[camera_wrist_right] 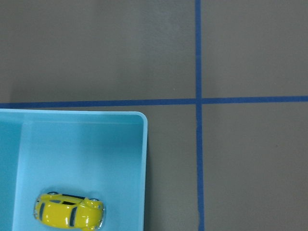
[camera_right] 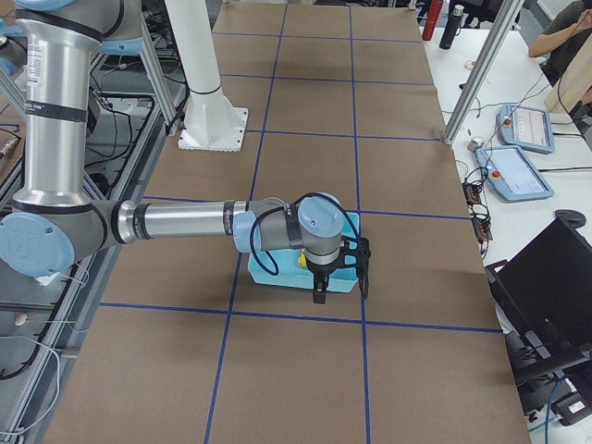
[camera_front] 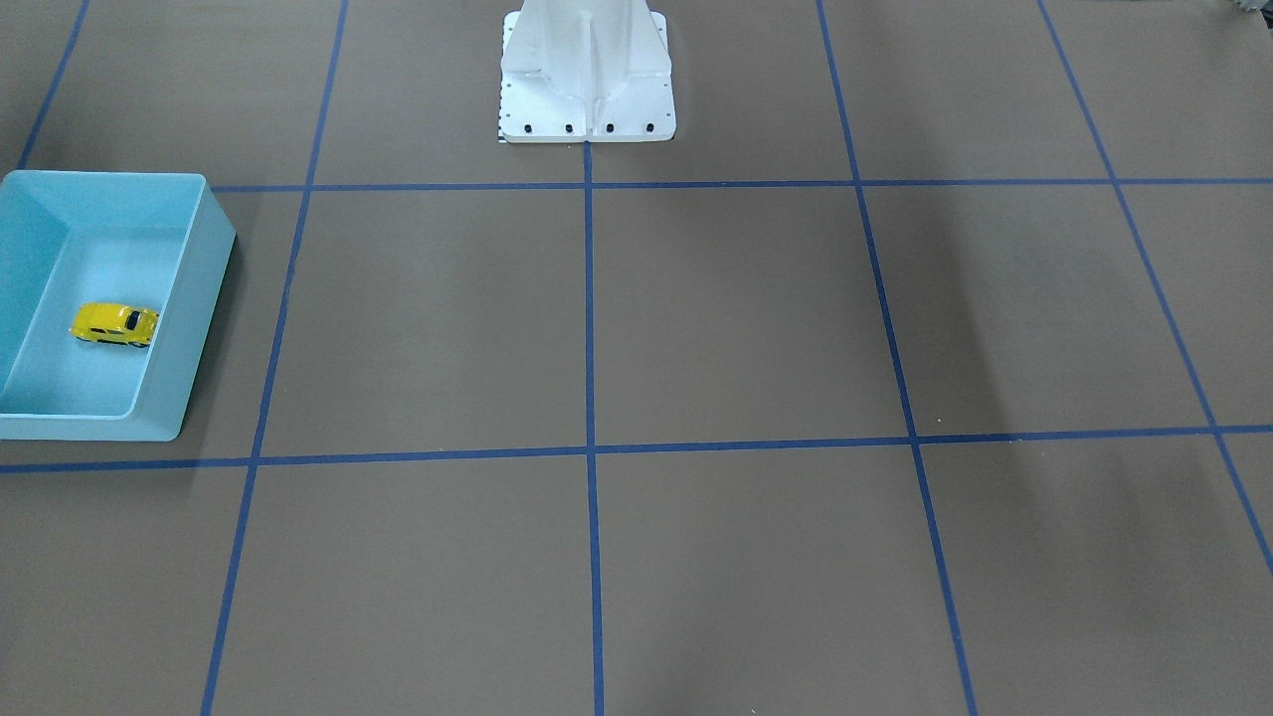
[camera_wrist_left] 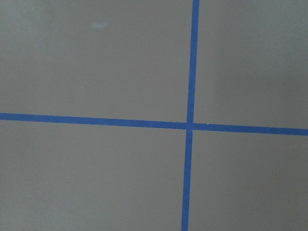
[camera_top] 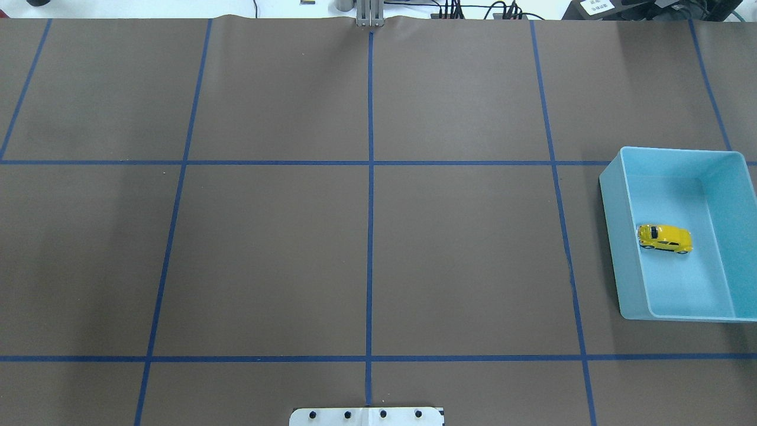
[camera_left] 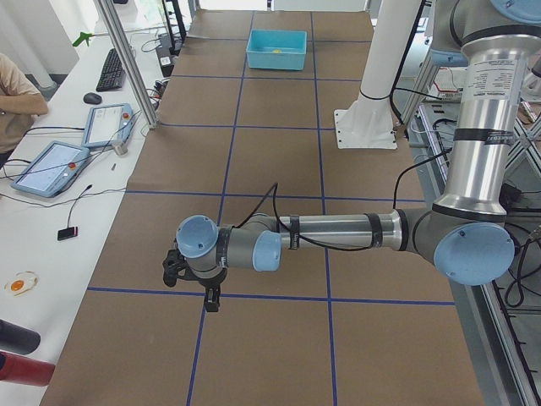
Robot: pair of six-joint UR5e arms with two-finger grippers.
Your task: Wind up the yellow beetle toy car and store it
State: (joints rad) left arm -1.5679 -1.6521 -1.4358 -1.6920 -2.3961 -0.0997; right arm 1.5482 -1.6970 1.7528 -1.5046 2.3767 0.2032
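Left arm (camera_left: 338,233) stretched out level, low over brown counter (camera_top: 272,254). Left tool (camera_left: 199,283) hangs above crossing of blue tape lines (camera_wrist_left: 188,126), well apart from task's thing; fingers apart or together: cannot tell, seen only from side view. Right arm (camera_right: 185,222) reaches over light blue bin (camera_top: 615,236) at counter's right end. Right tool (camera_right: 319,289) above bin's corner, touching nothing visible; its state also cannot be told. Yellow beetle toy car (camera_top: 665,238) on its wheels on bin floor, close to wall nearest counter's middle.
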